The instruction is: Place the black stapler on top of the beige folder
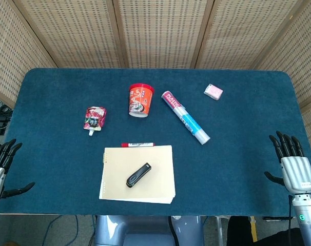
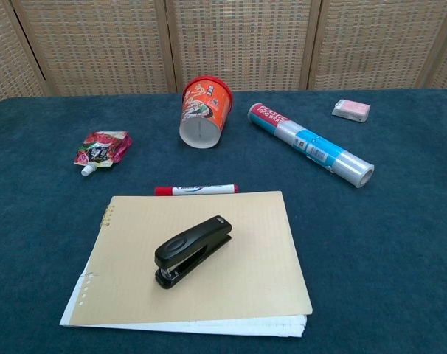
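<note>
The black stapler (image 1: 138, 175) (image 2: 192, 249) lies on top of the beige folder (image 1: 160, 159) (image 2: 253, 265), near the table's front edge. No hand touches it. My right hand (image 1: 293, 167) hovers open at the table's far right edge, fingers spread, far from the folder. At the far left edge my left hand (image 1: 0, 169) is also open, with nothing in it. The chest view shows neither hand.
A red marker (image 1: 137, 145) (image 2: 196, 189) lies just behind the folder. Further back are a red cup (image 1: 140, 100) (image 2: 204, 110) on its side, a plastic-wrap roll (image 1: 186, 117) (image 2: 310, 144), a pink pouch (image 1: 94, 118) (image 2: 100, 150) and a pink eraser (image 1: 213, 91) (image 2: 351, 110).
</note>
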`<action>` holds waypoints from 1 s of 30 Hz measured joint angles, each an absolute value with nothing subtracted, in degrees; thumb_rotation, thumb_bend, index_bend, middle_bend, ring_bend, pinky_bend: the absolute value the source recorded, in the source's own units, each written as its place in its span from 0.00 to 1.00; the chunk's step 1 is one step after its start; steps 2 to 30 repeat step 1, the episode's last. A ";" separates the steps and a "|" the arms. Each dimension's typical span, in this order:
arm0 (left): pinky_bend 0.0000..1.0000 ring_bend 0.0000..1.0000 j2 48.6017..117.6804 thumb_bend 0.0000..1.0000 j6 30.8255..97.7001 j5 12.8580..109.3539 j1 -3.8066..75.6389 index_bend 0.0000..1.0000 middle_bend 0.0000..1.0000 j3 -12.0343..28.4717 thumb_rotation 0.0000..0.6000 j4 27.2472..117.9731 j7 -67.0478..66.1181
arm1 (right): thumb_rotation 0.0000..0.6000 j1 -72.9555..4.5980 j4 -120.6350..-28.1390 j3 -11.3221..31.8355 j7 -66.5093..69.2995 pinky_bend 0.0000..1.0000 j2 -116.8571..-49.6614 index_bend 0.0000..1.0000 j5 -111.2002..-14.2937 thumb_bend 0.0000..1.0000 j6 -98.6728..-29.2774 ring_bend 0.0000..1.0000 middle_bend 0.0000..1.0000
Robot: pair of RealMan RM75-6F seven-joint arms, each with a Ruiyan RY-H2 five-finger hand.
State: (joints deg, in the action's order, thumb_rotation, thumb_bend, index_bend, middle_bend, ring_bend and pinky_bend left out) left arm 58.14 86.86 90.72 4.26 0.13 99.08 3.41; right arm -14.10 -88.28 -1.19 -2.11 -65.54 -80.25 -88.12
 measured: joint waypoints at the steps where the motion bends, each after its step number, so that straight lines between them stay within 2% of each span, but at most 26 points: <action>1: 0.00 0.00 58.10 0.00 86.72 90.63 4.32 0.00 0.00 0.16 1.00 99.10 3.43 | 1.00 -13.91 -88.10 -0.90 -2.05 0.00 -65.66 0.00 -80.31 0.00 -88.15 0.00 0.00; 30: 0.00 0.00 58.10 0.00 86.72 90.63 4.32 0.00 0.00 0.16 1.00 99.10 3.43 | 1.00 -13.91 -88.10 -0.90 -2.05 0.00 -65.66 0.00 -80.31 0.00 -88.15 0.00 0.00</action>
